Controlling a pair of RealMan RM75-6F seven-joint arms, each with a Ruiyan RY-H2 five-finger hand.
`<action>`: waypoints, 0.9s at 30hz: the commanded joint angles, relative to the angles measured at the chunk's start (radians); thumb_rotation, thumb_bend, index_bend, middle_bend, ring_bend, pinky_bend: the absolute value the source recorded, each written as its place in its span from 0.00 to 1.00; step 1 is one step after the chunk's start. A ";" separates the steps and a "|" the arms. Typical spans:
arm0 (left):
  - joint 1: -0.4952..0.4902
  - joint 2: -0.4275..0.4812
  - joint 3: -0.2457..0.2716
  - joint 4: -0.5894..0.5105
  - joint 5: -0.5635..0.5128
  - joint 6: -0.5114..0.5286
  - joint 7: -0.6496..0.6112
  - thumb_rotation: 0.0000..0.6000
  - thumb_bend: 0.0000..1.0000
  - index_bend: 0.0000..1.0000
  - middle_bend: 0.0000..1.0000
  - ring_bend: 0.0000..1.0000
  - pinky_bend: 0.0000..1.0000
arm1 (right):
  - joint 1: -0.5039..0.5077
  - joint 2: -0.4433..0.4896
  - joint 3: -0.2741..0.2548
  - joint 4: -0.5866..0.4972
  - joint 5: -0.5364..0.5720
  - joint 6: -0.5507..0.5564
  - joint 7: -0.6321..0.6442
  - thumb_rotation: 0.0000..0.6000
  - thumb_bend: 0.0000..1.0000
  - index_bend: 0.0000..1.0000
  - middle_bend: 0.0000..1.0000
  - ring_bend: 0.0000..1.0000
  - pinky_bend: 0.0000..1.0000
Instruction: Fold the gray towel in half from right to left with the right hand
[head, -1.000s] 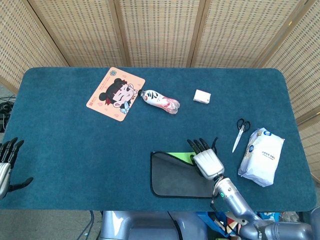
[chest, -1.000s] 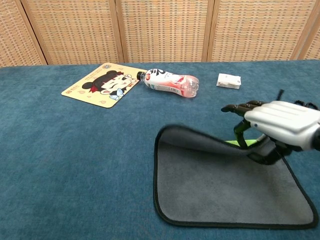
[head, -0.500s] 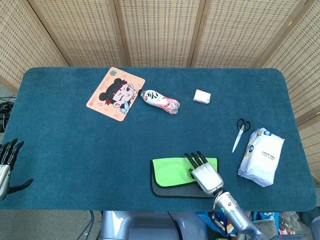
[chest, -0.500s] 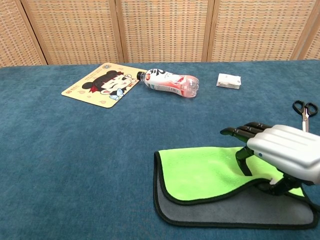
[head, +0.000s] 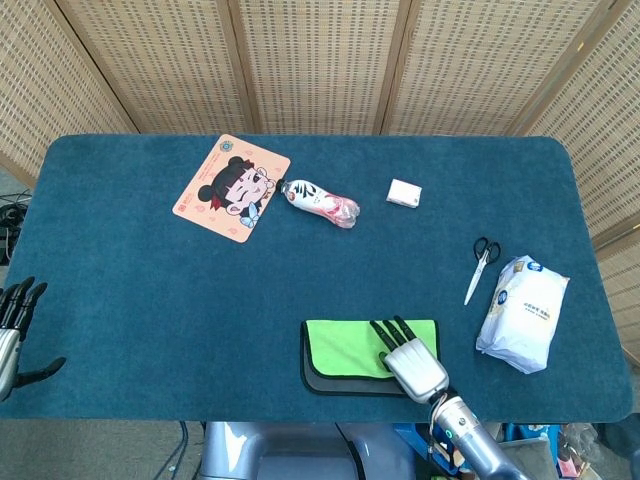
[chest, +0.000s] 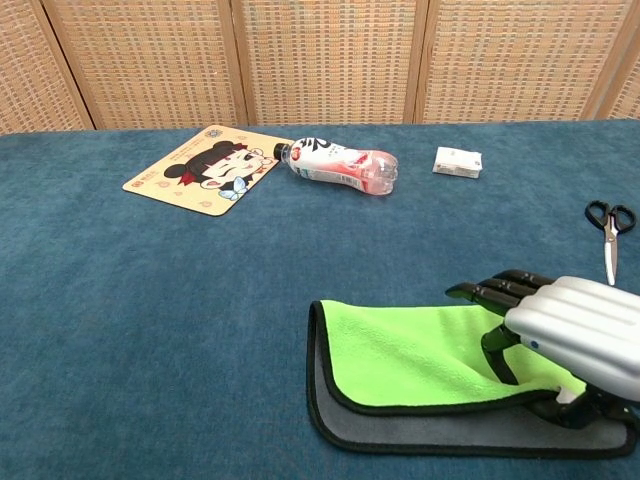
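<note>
Your right hand (chest: 570, 345) on the gray towel (chest: 400, 425), green side up.
Thumb and index finger bent around the fold's edge at its right part; grip cannot be told. Scissors (chest: 607, 228) lie beyond the towel's right end.

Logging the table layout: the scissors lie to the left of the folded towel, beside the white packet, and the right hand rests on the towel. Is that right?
Not quite. The scissors lie to the right of the folded towel, as the head view shows. The rest holds: they are beside the white packet, and the right hand rests on the towel.
</note>
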 joint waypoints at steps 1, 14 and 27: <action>0.000 0.000 0.000 0.000 0.001 0.001 0.001 1.00 0.08 0.00 0.00 0.00 0.00 | -0.009 0.005 -0.006 -0.006 -0.011 -0.002 -0.007 1.00 0.52 0.61 0.00 0.00 0.00; 0.002 0.001 -0.001 -0.002 -0.001 0.002 0.001 1.00 0.08 0.00 0.00 0.00 0.00 | -0.031 0.007 -0.006 -0.014 -0.040 -0.027 -0.035 1.00 0.52 0.57 0.00 0.00 0.00; 0.003 0.002 -0.002 -0.002 -0.003 0.002 0.002 1.00 0.08 0.00 0.00 0.00 0.00 | -0.004 0.073 -0.004 -0.057 -0.166 -0.065 0.103 1.00 0.19 0.00 0.00 0.00 0.00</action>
